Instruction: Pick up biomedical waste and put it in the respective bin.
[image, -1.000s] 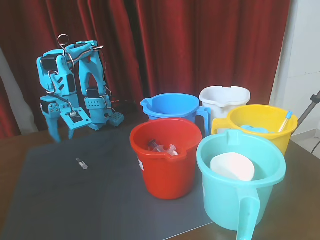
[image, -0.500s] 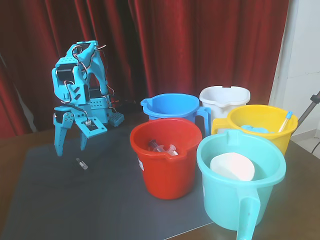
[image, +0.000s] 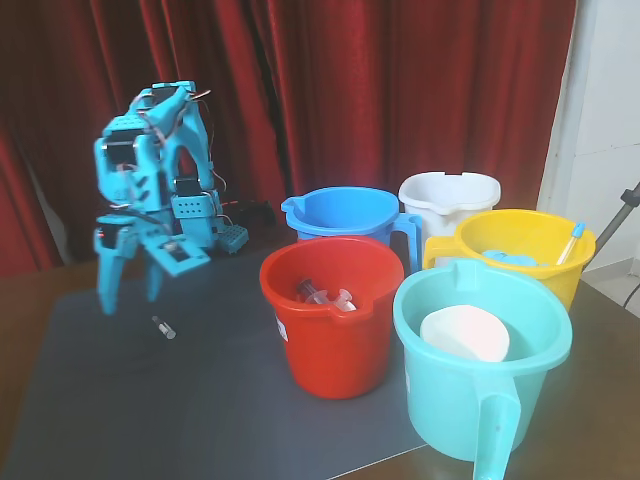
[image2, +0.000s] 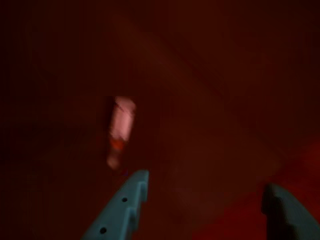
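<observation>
The tiny clear vial (image: 163, 327) with a darker end lies on the dark mat at the left. In the wrist view it shows as a blurred pinkish tube (image2: 120, 129) just above the left finger. My turquoise gripper (image: 130, 292) hangs open just above and left of the vial, fingers apart and empty; in the wrist view it is open too (image2: 207, 192). The royal-blue bucket (image: 345, 216) stands at the back middle, behind the red bucket (image: 330, 315).
The red bucket holds larger clear syringe-like items (image: 325, 296). A turquoise bucket (image: 480, 365) with a white object stands front right. A yellow bucket (image: 525, 250) and a white bucket (image: 450, 200) stand behind it. Red curtains hang at the back.
</observation>
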